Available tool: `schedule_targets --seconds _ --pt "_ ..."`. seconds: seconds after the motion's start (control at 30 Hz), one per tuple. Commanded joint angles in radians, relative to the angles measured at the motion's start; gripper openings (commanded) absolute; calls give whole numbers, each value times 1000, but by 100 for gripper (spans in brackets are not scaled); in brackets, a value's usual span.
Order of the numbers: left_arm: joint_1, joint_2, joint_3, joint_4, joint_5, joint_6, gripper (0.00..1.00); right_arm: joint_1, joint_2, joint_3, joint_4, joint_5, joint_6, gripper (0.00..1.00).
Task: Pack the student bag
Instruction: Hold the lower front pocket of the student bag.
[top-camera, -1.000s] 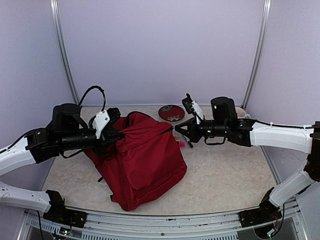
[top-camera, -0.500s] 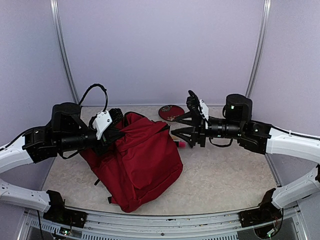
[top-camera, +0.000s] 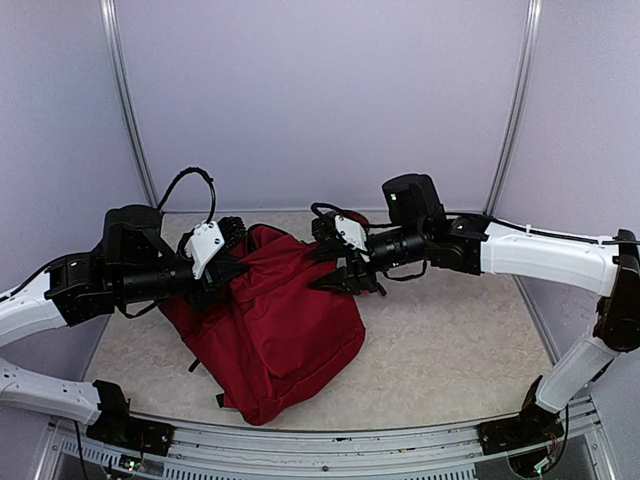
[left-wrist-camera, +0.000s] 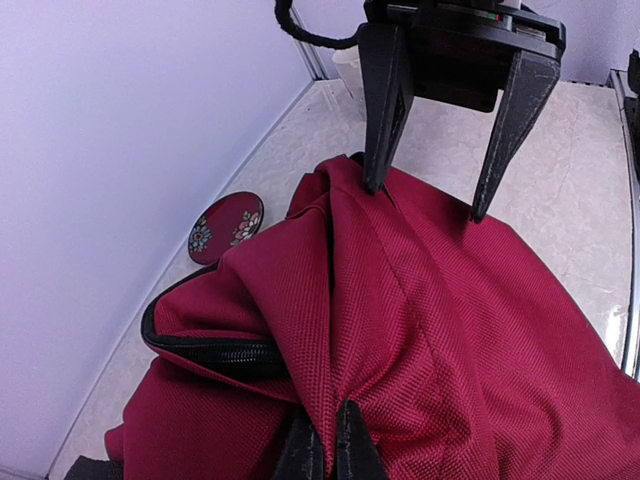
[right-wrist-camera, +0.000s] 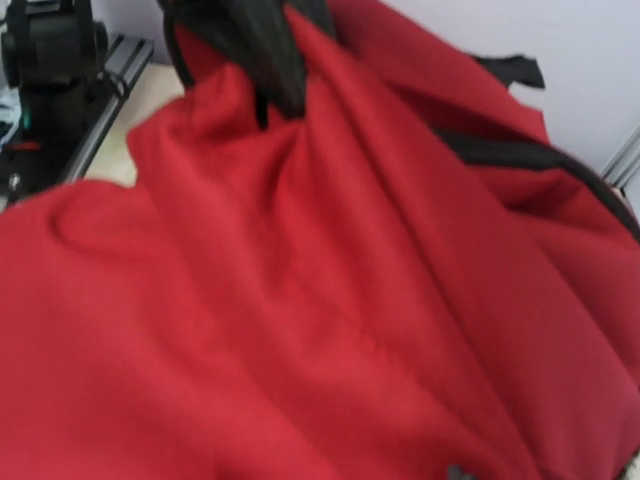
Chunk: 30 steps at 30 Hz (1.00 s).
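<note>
The student bag (top-camera: 285, 320) is a dark red backpack slumped on the table, with its black zip edge (left-wrist-camera: 215, 355) showing. My left gripper (top-camera: 236, 266) is shut on a fold of the bag's fabric near its top left; the wrist view shows the fingertips (left-wrist-camera: 340, 445) pinching a ridge of cloth. My right gripper (top-camera: 328, 268) is open at the bag's top right edge, with its two fingers (left-wrist-camera: 380, 120) pointing left over the fabric. In the right wrist view red cloth (right-wrist-camera: 300, 300) fills the frame, my own fingers do not show, and the left gripper (right-wrist-camera: 262, 50) pinches at the top.
A small dark red plate with flowers (left-wrist-camera: 225, 227) lies on the table behind the bag near the back wall. Purple walls close in the back and sides. A metal rail (top-camera: 330, 440) runs along the front edge.
My right arm has swung left from beside the bag to its top right edge, jaws still open. The bag has shifted slightly left. My left gripper keeps its grip.
</note>
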Motion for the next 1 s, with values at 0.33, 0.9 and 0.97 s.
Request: schedule_targets --seconds 0.33,0.9,0.97 --pt "-2 -47 41 182 -9 16 0 -47 26 39 -154 33 -76 59" --pt "13 -36 28 198 -28 2 0 46 267 354 -421 -12 -168 57" --pt "28 -34 30 200 -44 -7 0 85 301 408 -513 -40 -181 53"
